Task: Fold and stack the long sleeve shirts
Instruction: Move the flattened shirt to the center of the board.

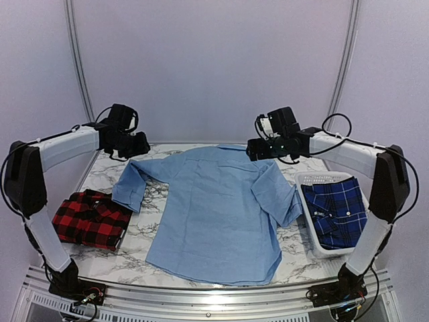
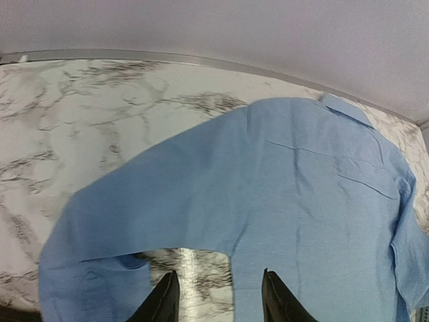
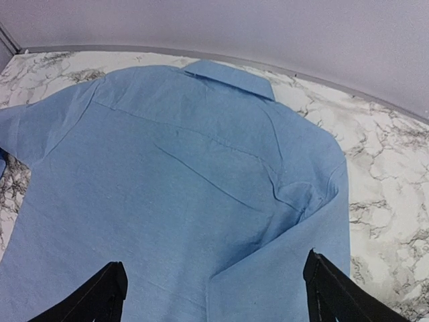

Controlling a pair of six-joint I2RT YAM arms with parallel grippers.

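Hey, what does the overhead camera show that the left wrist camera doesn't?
Only the top view: the folded red-and-black check shirt at the left, and the dark blue plaid shirt in a white basket at the right. Only the left wrist view: the left gripper close up, jaws apart, holding nothing. Both: the light blue shirt spread on the marble table, collar at the far edge.
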